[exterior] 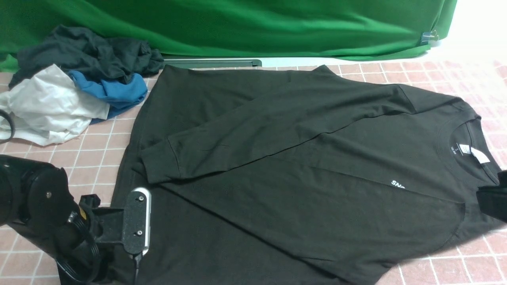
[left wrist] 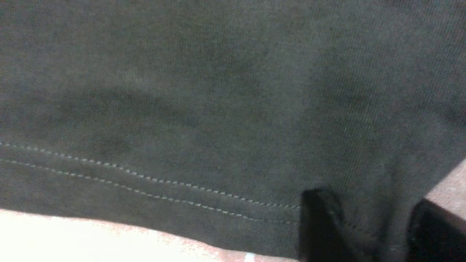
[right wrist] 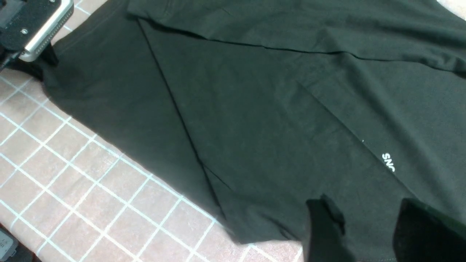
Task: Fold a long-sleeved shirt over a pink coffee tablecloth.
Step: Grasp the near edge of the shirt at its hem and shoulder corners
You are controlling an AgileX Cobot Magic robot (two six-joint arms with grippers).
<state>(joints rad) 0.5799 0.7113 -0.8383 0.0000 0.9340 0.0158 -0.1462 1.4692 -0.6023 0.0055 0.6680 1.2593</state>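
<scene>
The black long-sleeved shirt (exterior: 301,158) lies flat on the pink coffee tablecloth (exterior: 91,154), collar and white neck label to the right, hem to the left. One sleeve is folded across its body, and part of the white chest print (right wrist: 389,162) shows. My left gripper (left wrist: 369,198) sits low at the hem's near left corner. Its fingers (left wrist: 320,225) stand apart with a bulge of hem fabric between them. My right gripper (right wrist: 366,202) is held high off the shirt's right end (exterior: 493,202), fingers apart.
A heap of black, blue and white garments (exterior: 75,83) lies at the back left. A green backdrop cloth (exterior: 253,23) hangs along the far edge, with a dark bar (exterior: 214,62) at its foot. Bare tablecloth (right wrist: 72,189) shows along the shirt's near side.
</scene>
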